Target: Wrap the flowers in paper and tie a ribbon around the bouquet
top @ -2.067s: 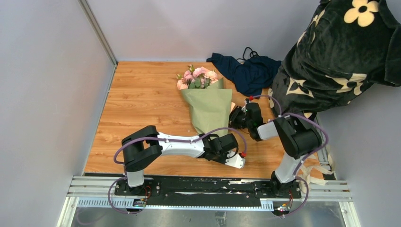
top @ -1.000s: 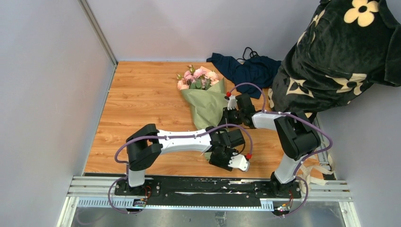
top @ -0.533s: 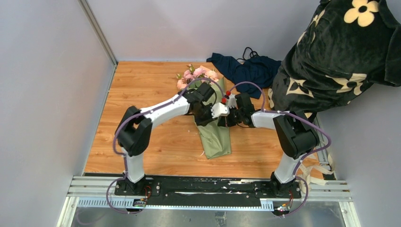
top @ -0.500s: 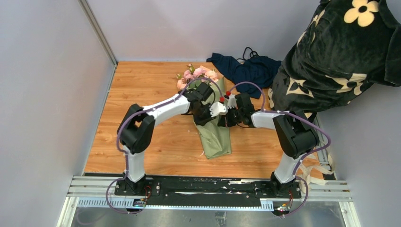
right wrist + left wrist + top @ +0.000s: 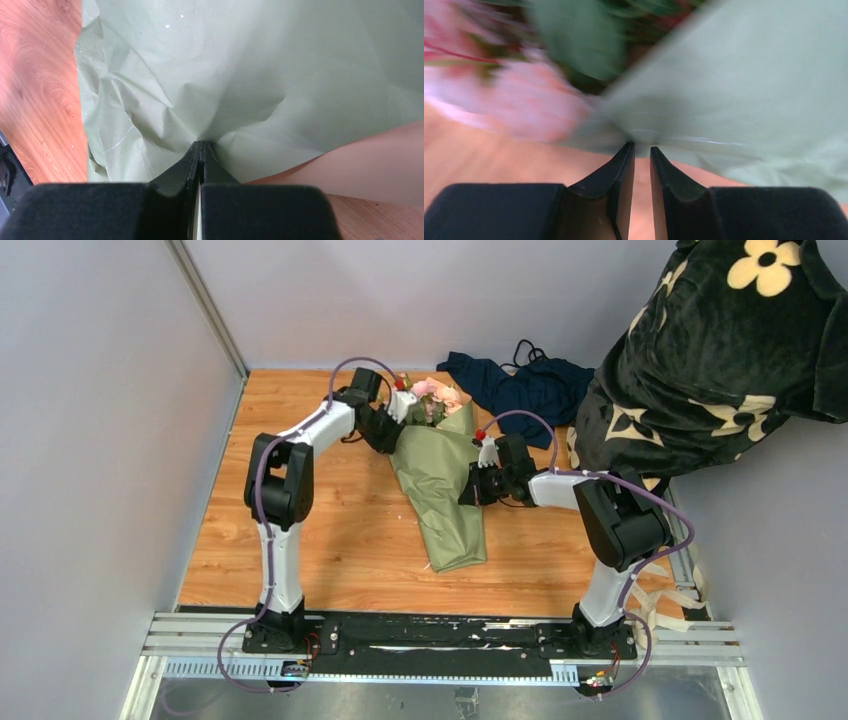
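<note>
Top cam: bouquet (image 5: pixel 440 500) lies mid-table (image 5: pixel 300 530); L gripper (image 5: pixel 393 440) at its upper-left edge by the flowers (image 5: pixel 440 393), R gripper (image 5: pixel 466 494) on its right flank. L wrist: jaws near-closed, paper (image 5: pixel 749 90) edge just beyond tips, blooms blurred. R wrist: jaws shut, pinching a puckered fold

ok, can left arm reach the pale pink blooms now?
Likely yes: left gripper sits beside the pale pink blooms, nothing between, and it isn't pinching the sage-green paper.

Paper (image 5: pixel 440 480) on table (image 5: pixel 300 510), flowers (image 5: pixel 437 393) in its far end, left tool (image 5: pixel 640 146) at far-left edge, right tool (image 5: pixel 200 143) at right edge, cloth (image 5: pixel 520 390) behind.
</note>
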Robot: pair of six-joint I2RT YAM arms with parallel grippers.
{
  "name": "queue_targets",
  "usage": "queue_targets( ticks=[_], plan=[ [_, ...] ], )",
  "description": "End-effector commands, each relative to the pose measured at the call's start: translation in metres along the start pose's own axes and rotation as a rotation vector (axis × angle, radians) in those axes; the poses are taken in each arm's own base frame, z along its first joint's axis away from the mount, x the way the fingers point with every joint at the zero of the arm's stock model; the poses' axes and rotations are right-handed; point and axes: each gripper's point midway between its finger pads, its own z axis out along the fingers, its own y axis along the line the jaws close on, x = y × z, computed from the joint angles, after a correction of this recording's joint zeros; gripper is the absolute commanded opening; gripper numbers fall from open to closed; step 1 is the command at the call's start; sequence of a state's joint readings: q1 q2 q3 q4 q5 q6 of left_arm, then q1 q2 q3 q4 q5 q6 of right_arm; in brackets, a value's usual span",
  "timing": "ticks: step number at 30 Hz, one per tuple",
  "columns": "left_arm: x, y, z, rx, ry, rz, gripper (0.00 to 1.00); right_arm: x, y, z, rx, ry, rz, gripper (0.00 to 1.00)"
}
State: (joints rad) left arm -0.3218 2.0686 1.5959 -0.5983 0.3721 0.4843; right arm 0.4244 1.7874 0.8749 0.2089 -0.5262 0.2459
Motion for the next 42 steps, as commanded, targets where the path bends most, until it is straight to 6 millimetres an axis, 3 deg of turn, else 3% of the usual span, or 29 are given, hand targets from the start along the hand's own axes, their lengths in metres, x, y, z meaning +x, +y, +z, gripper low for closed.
queue_targets(
  ticks=[1, 4, 7, 12, 14, 16, 19, 21, 26, 30, 33, 37, 40, 42],
  plan=[
    [-0.011, 0.063, 0.019, -0.115, -0.023, -0.124, 0.27, 0.020, -0.018, 0.003, 0.058, 0.068, 0.020, 0.00],
    [-0.018, 0.104, 0.008, -0.199, -0.034, -0.210, 0.27, 0.018, -0.014, 0.003, 0.044, 0.067, 0.023, 0.00],
    [-0.030, 0.106, -0.015, -0.205, -0.067, -0.209, 0.31, 0.016, -0.013, 0.003, 0.044, 0.067, 0.019, 0.00],
    [-0.056, 0.056, -0.064, -0.116, -0.258, -0.213, 0.49, 0.015, -0.012, 0.001, 0.051, 0.064, 0.010, 0.01],
    [-0.061, 0.029, -0.077, -0.066, -0.313, -0.211, 0.51, 0.014, -0.012, 0.001, 0.052, 0.064, 0.009, 0.02],
    [-0.058, -0.006, -0.078, -0.012, -0.331, -0.173, 0.50, 0.013, -0.011, 0.002, 0.054, 0.064, 0.008, 0.02],
    [-0.053, -0.054, -0.059, 0.019, -0.275, -0.054, 0.50, 0.009, -0.009, -0.001, 0.060, 0.054, -0.002, 0.03],
    [-0.048, -0.071, -0.037, 0.025, -0.219, -0.008, 0.50, 0.003, -0.004, -0.004, 0.056, 0.043, -0.014, 0.04],
    [-0.038, -0.066, 0.016, 0.035, -0.124, -0.112, 0.48, -0.012, 0.013, -0.017, 0.022, 0.000, -0.040, 0.04],
    [-0.031, -0.064, 0.042, 0.068, -0.056, -0.153, 0.48, -0.018, 0.029, -0.029, -0.022, -0.035, -0.054, 0.04],
    [-0.019, -0.064, 0.052, 0.057, 0.004, -0.150, 0.48, -0.021, 0.054, -0.049, -0.062, -0.069, -0.110, 0.07],
    [-0.011, -0.067, 0.054, 0.063, 0.022, -0.146, 0.48, -0.014, 0.119, -0.086, -0.139, -0.129, -0.433, 0.24],
    [-0.013, -0.069, 0.053, 0.061, 0.019, -0.130, 0.48, 0.025, 0.164, -0.101, -0.204, -0.137, -0.872, 0.35],
    [-0.015, -0.069, 0.052, 0.059, 0.016, -0.121, 0.48, 0.053, 0.179, -0.101, -0.232, -0.159, -1.258, 0.41]
  ],
)
